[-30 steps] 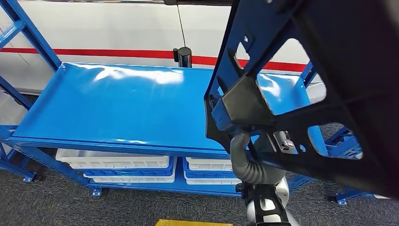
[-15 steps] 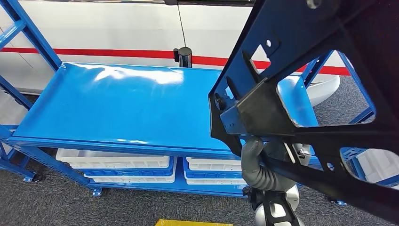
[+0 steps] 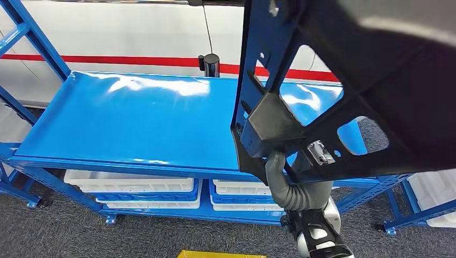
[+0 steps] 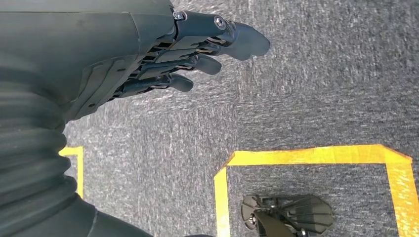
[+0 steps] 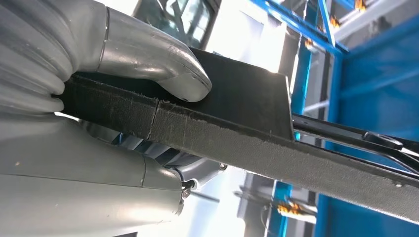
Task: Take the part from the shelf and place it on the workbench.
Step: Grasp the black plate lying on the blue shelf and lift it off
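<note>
The part (image 3: pixel 344 80) is a large black flat frame with cut-out openings and a small metal latch. It hangs tilted, close in front of my head view, above the right end of the blue bench top (image 3: pixel 134 123). My right hand (image 3: pixel 279 174) grips its lower edge from beneath. In the right wrist view, the thumb (image 5: pixel 163 69) presses on the part's thick dark edge (image 5: pixel 237 143), with the palm under it. My left hand (image 4: pixel 163 54) hangs over grey carpet with its fingers stretched out and holds nothing.
The blue top is bare and glossy. White bins (image 3: pixel 129 185) sit on the level beneath it. Blue uprights (image 3: pixel 37 43) stand at the left and a black post (image 3: pixel 208 64) at the back edge. Yellow tape (image 4: pixel 306 155) marks the carpet.
The part has swung in my right hand: it tipped down and to the right, then came back left and higher. The shelf and bins have not moved.
</note>
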Action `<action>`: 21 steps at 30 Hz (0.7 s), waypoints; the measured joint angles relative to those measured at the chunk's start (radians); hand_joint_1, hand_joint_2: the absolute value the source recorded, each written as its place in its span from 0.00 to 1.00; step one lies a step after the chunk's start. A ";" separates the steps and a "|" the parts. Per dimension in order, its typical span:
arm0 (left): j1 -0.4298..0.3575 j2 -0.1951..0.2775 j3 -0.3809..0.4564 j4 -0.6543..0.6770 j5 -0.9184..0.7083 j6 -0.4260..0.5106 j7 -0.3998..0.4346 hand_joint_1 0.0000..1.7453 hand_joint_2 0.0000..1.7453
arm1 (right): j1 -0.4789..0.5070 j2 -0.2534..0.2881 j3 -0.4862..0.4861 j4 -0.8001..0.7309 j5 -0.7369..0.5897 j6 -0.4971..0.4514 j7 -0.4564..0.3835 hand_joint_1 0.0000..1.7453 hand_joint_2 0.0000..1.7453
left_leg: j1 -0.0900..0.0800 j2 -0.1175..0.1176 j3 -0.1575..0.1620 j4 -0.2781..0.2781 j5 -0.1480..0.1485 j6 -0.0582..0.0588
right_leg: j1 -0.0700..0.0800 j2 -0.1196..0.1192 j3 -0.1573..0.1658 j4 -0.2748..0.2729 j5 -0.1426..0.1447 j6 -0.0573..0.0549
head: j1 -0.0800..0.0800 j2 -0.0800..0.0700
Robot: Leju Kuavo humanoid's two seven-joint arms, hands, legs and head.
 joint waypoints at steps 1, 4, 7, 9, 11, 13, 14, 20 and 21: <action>0.000 0.000 0.003 0.000 0.001 0.000 -0.002 0.00 1.00 | 0.005 -0.002 0.000 0.003 -0.007 0.010 -0.003 1.00 1.00 | 0.000 0.000 0.000 0.000 0.000 0.000 | 0.000 0.000 0.000 0.000 0.000 0.000 | 0.000 0.000; 0.000 0.000 0.014 0.000 0.002 -0.004 -0.012 0.00 1.00 | 0.017 -0.009 -0.002 0.016 -0.040 0.044 -0.002 1.00 1.00 | 0.000 0.000 0.000 0.000 0.000 0.000 | 0.000 0.000 0.001 0.000 0.000 0.000 | 0.000 0.000; 0.000 0.000 0.021 0.000 0.002 -0.009 -0.017 0.00 1.00 | 0.025 -0.012 -0.004 0.031 -0.080 0.079 0.018 1.00 1.00 | 0.000 0.000 0.000 0.000 0.000 0.000 | 0.000 0.000 0.001 0.000 0.000 0.000 | 0.000 0.000; 0.000 0.000 0.026 0.000 0.002 -0.012 -0.018 0.00 1.00 | 0.029 -0.014 -0.007 0.042 -0.098 0.092 0.027 1.00 1.00 | 0.000 0.000 0.000 0.000 0.000 0.000 | 0.000 0.000 0.001 0.000 0.000 0.000 | 0.000 0.000; 0.000 0.000 0.030 0.000 0.002 -0.013 -0.017 0.00 1.00 | 0.031 -0.016 -0.012 0.052 -0.105 0.097 0.031 1.00 1.00 | 0.000 0.000 0.000 0.000 0.000 0.000 | 0.000 0.000 0.001 0.000 0.000 0.000 | 0.000 0.000; 0.000 0.000 0.031 0.000 0.002 -0.015 -0.017 0.00 1.00 | 0.032 -0.017 -0.019 0.061 -0.110 0.098 0.035 1.00 1.00 | 0.000 0.000 0.000 0.000 0.000 0.000 | 0.000 0.000 0.001 0.000 0.000 0.000 | 0.000 0.000; 0.000 -0.001 0.031 0.000 0.002 -0.016 -0.017 0.00 1.00 | 0.032 -0.017 -0.023 0.064 -0.111 0.098 0.036 1.00 1.00 | 0.000 0.000 0.000 0.000 0.000 0.000 | 0.000 0.000 0.001 0.000 0.000 0.000 | 0.000 0.000; 0.000 -0.001 0.032 0.000 0.002 -0.018 -0.017 0.00 1.00 | 0.036 -0.018 -0.030 0.077 -0.112 0.098 0.037 1.00 1.00 | 0.000 0.000 0.000 0.000 0.000 0.000 | 0.000 0.000 0.001 0.000 0.000 0.000 | 0.000 0.000; 0.000 -0.001 0.032 0.000 0.002 -0.019 -0.017 0.00 1.00 | 0.036 -0.018 -0.030 0.079 -0.109 0.097 0.039 1.00 1.00 | -0.002 0.000 -0.001 0.001 -0.001 0.002 | -0.001 0.000 0.001 -0.002 0.001 0.001 | 0.000 0.000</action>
